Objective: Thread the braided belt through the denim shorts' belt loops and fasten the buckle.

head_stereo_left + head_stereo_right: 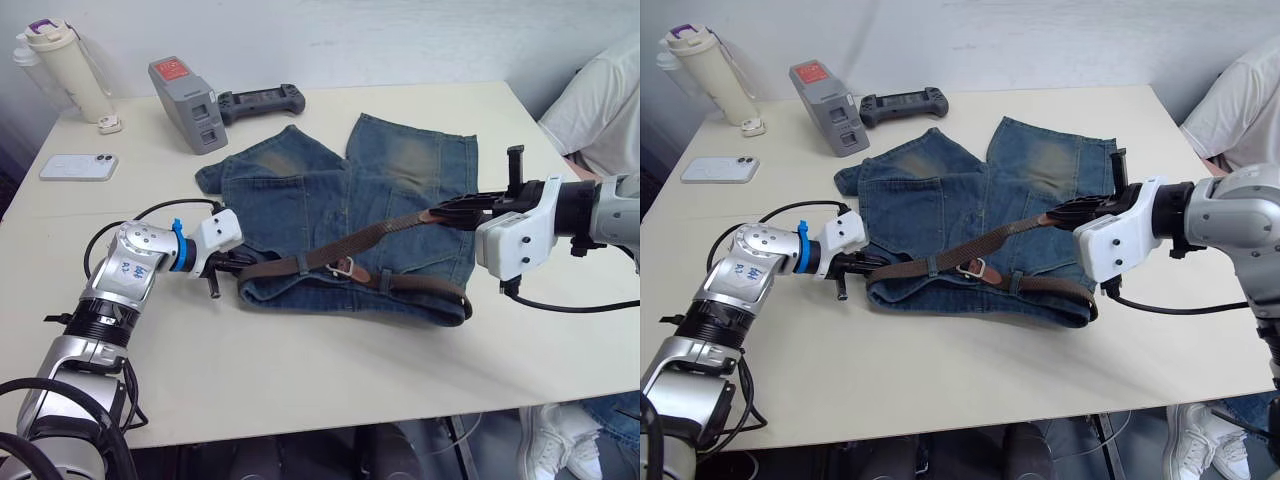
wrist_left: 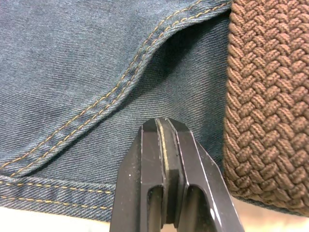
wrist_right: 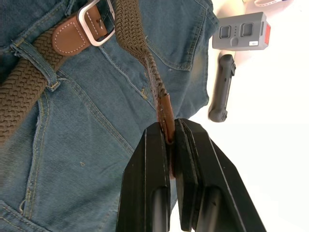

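1. The right wrist view shows the right tool [image 3: 170,140] clamped on the braided belt's [image 1: 375,236] tan leather tip, beyond the square silver buckle [image 3: 95,24].
2. The left wrist view shows the left tool [image 2: 165,145] pressed closed on the denim shorts [image 1: 300,195], beside coarse brown weave.
3. The shorts lie flat on the bench [image 1: 300,370].

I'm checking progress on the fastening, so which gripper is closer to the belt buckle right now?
Left, narrowly. The left gripper is shut at the waistband's end of the denim shorts, beside the braided belt. The right gripper pinches the belt's tan tip, up past the buckle.
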You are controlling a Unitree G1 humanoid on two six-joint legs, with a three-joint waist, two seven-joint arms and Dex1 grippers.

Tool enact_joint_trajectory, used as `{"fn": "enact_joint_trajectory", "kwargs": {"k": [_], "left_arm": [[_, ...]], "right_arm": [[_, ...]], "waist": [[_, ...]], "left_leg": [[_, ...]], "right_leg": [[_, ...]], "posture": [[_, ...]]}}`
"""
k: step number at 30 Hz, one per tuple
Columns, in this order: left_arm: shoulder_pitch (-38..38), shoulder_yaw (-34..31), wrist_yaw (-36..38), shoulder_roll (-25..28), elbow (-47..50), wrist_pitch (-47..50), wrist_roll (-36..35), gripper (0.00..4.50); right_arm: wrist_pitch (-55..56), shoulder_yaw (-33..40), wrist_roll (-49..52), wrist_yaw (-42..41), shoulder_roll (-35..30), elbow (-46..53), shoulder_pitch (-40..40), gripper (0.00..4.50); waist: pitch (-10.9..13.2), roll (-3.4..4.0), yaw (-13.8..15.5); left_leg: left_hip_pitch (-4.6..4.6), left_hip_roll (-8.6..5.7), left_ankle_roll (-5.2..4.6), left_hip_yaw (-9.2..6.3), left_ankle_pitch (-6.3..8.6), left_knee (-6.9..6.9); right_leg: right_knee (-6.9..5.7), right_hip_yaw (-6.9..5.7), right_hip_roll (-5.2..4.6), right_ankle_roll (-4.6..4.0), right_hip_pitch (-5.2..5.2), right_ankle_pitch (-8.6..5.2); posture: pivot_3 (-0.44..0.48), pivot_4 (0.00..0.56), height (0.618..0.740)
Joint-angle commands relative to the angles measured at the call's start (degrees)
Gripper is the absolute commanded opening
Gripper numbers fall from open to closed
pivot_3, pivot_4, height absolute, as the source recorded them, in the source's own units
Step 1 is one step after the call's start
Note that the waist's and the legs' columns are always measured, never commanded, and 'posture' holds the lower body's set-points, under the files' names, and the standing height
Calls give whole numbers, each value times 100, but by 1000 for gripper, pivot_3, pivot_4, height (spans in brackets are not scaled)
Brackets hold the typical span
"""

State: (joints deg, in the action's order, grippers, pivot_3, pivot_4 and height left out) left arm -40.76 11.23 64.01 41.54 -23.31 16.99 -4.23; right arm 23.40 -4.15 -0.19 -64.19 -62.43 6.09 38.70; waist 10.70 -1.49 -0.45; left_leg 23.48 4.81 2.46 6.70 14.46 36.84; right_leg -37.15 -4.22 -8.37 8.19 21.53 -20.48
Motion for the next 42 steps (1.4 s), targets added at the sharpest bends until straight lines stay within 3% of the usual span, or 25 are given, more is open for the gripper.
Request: {"fn": "enact_joint_trajectory", "kwargs": {"k": [1,2,5,12,18,26,34,42], "left_arm": [[26,-287,211,22,3,483,-310,23],[-15,-359,230,23,-8,523,-369,23],[-222,-734,500,116,54,954,-818,1001],[-647,-1177,531,-5,588,1750,-1462,4385],[-871,-948,5,-660,1734,2105,-1620,4457],[-706,-571,-468,-946,2735,2045,-1509,4457],[-467,-305,-1105,-1344,3254,2278,-1422,4457],[-300,-22,-1400,-1434,3115,1995,-1136,4457]], "right_arm": [[-309,110,333,-102,51,172,166,0],[-351,96,353,-122,77,193,179,0],[-452,42,388,-154,203,264,236,0],[-667,2,440,-251,395,384,268,0],[-1721,-124,694,-305,692,731,302,0],[-3247,-204,686,-290,730,1033,291,0],[-4440,-299,791,-122,1043,1314,528,0],[-4825,-275,917,-119,1094,1490,649,0]], "waist": [[0,-1,5],[0,-1,12],[1,-1,25],[1,-2,35],[2,-4,37],[2,-3,38],[2,-4,45],[2,-4,46]], "left_leg": [[0,0,0,1,0,1],[1,0,0,0,0,1],[3,0,-1,1,2,4],[9,0,-6,2,14,18],[10,0,-7,0,14,24],[8,0,-7,3,15,21],[12,-1,-13,2,21,25],[12,0,-14,2,21,24]], "right_leg": [[-1,0,0,0,0,0],[-1,0,0,0,1,0],[-2,1,0,0,2,0],[-3,1,-3,0,1,0],[-9,1,-3,0,-1,0],[-11,5,-3,0,4,0],[-9,5,-4,0,3,0],[-7,5,-4,-1,4,0]], "posture": [[0,150,740],[0,150,740],[0,150,740],[0,150,740],[0,150,740],[0,150,740],[0,150,740],[0,150,740]]}}
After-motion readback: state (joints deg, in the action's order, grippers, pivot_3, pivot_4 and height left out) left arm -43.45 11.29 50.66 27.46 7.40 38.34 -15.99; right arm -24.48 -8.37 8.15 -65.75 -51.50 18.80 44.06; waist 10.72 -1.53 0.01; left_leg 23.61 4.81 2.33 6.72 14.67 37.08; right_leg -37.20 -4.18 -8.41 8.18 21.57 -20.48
